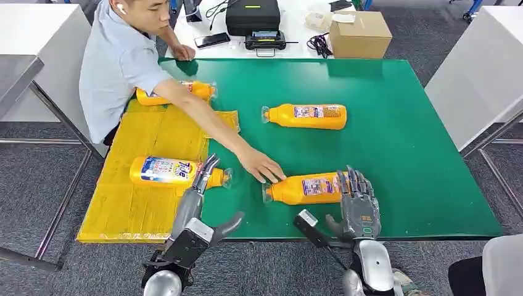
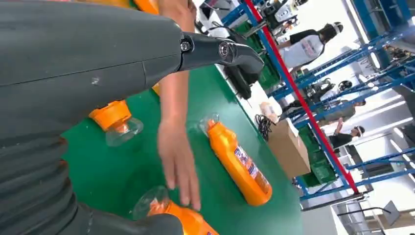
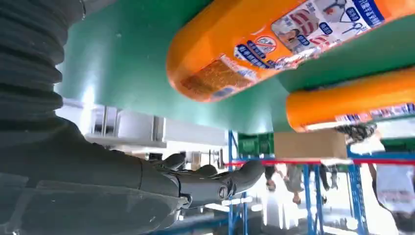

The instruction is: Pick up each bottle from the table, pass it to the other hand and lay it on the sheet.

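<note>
Workshop hall: blue steel racking (image 2: 342, 161) behind green table (image 1: 395, 135).

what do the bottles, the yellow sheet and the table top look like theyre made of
Bottles: probably glossy orange plastic, clear caps, printed labels; highlights run along the bodies. Yellow sheet: looks like thin film or waxy paper; it shows creases and fold lines. Table top: smooth, glossy green surface, perhaps vinyl; even, with bright glare spots.

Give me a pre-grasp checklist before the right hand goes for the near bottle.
1. Near bottle lying on the green table: ok.
2. Right hand open, fingers spread by the bottle's base: ok.
3. Person's hand off the bottle: not ok, it rests at the cap.
4. Left hand empty to take the pass: ok, it hovers over the sheet bottle.
5. Room on the yellow sheet: ok.
</note>
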